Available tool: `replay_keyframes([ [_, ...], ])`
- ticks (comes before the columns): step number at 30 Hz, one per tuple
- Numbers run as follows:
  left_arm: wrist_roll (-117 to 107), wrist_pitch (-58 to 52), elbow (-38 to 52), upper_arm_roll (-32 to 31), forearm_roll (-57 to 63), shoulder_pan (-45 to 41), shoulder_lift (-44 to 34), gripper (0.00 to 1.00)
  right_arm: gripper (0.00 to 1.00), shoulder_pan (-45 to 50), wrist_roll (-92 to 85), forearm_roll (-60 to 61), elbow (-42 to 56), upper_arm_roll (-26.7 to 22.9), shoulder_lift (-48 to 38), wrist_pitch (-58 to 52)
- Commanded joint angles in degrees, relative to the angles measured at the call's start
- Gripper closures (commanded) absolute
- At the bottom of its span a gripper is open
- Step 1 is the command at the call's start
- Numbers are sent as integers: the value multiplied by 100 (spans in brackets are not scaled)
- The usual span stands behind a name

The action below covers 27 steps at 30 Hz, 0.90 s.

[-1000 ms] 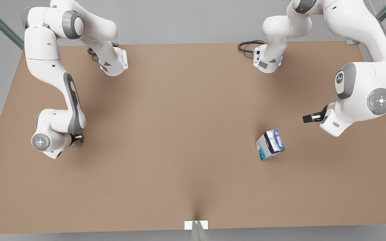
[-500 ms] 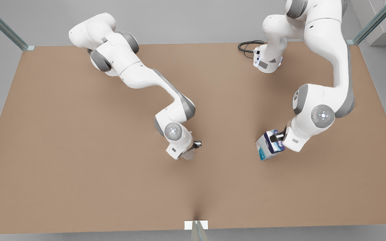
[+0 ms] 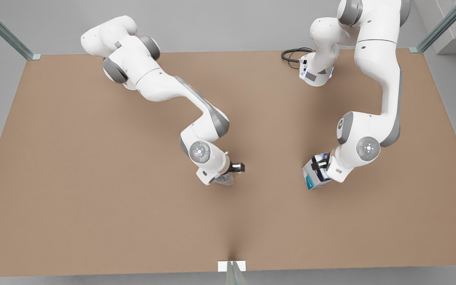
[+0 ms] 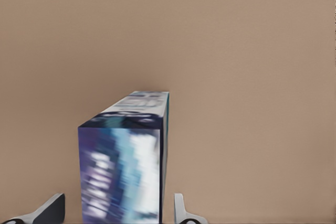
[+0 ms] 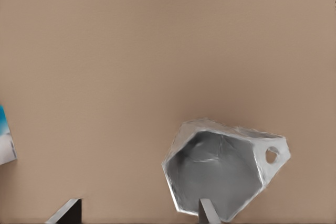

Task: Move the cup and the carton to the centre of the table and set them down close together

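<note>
The faceted silvery cup stands near the middle of the tan table, partly under my right gripper. In the right wrist view the cup shows its open mouth and small handle. The right gripper is open, with one finger over the cup's mouth and the other well off to the side. On the front view's right sits the white, navy and teal carton. My left gripper is open around it. In the left wrist view the carton sits between both fingers with small gaps.
A black cable loops beside the far arm base. A white marker sits at the table's near edge. Open tabletop separates the cup from the carton. An edge of the carton shows in the right wrist view.
The right arm swept the cup from the front view's left to near the table's middle, and its fingers have since spread. The left arm came down with its fingers either side of the carton.
</note>
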Motion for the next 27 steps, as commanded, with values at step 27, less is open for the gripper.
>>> replay_keyframes([
  [27,-6038,-466,411,-843,-1041,-1362,-297,34,0,-3165,-2817,-1371,-932,-633,-2717,-2795],
])
